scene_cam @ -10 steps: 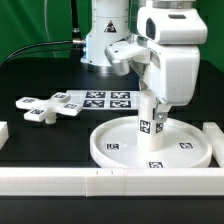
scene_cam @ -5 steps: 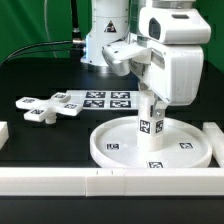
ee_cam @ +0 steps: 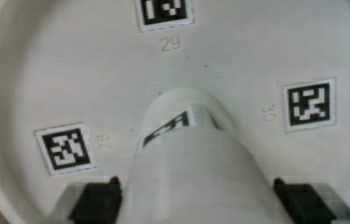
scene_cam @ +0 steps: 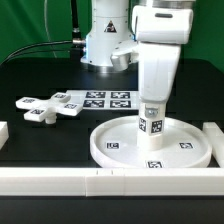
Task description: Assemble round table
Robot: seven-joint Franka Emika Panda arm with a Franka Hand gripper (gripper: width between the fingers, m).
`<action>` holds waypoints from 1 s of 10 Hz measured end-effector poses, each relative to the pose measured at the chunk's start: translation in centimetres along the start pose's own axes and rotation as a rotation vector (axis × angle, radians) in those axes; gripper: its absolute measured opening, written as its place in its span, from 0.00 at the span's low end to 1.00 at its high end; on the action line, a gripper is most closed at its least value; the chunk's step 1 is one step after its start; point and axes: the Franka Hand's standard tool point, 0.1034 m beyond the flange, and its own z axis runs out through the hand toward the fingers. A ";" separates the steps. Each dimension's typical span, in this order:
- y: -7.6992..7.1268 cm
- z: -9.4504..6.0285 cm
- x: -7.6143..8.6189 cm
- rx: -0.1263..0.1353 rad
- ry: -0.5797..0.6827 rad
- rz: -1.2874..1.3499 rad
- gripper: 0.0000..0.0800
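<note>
The gripper point(scene_cam: 151, 101) is clamped on the thick short cylinder point(scene_cam: 151, 125), which stands upright at the centre of the rimmed round disc point(scene_cam: 105, 148). In the wrist view its fingertips point(ee_cam: 97, 200) press on both flanks of the cylinder. Seating it well probably calls for a vertical axis, a straight downward push with a twist about that axis, and no sideways drag on the disc. The cross-shaped piece point(scene_cam: 42, 105) lies well apart, at the exterior view's left.

cylinder point(scene_cam: 151, 125) top hidden by arm point(scene_cam: 160, 60), disc point(ee_cam: 101, 90) rim cropped, fingers point(ee_cam: 97, 202) seemingly cropped
</note>
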 end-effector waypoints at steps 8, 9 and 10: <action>0.0 0.0 0.1 0.007 0.010 0.522 0.51; -0.2 0.0 0.0 0.021 0.015 0.663 0.51; -0.3 0.0 0.0 0.034 0.024 0.805 0.51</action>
